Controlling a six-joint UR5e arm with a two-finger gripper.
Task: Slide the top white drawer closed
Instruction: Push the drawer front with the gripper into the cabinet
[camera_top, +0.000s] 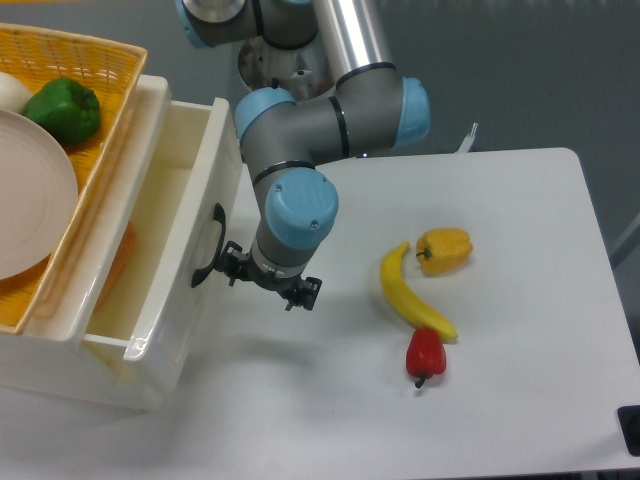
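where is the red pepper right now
The red pepper lies on the white table, right of centre in the camera view, just below the banana's lower tip.
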